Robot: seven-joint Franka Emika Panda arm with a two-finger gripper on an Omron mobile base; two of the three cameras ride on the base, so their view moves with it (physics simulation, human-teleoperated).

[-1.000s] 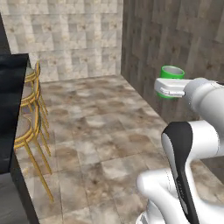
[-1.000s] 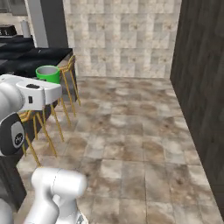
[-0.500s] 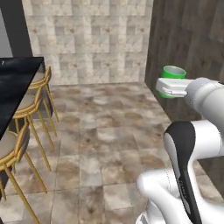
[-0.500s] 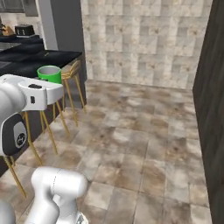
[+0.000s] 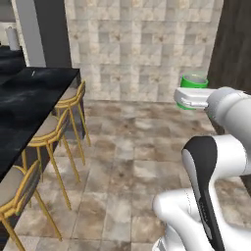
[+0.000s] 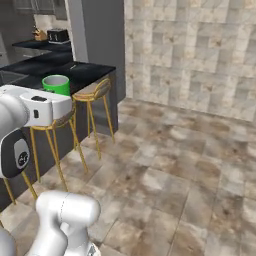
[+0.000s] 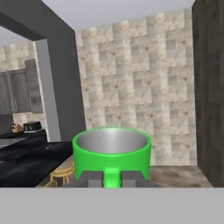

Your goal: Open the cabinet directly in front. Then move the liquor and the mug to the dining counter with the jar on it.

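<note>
Much of the mug point(image 7: 112, 153) is hidden: in the hand view its lower wall sinks behind the two dark fingertips point(image 7: 91, 179) at the bottom centre, and in both base views the white hand covers part of its green wall. The dining counter point(image 5: 29, 105) is cut off at the left edge of the left base view, so nothing standing further along its black top can be made out; a row of yellow-framed stools point(image 5: 63, 110) lines its near side. The mug stands upright, and its pale inside looks bare as far as the hand view shows. The gripper point(image 7: 112, 179) is pressed together on the mug's near wall and handle, carrying it in the air above the tiled floor point(image 5: 127, 162). In the left base view the mug point(image 5: 193, 84) sits at the right, with the forearm running level from the elbow; in the right base view it point(image 6: 56, 84) sits at the upper left, in front of the counter's end.
</note>
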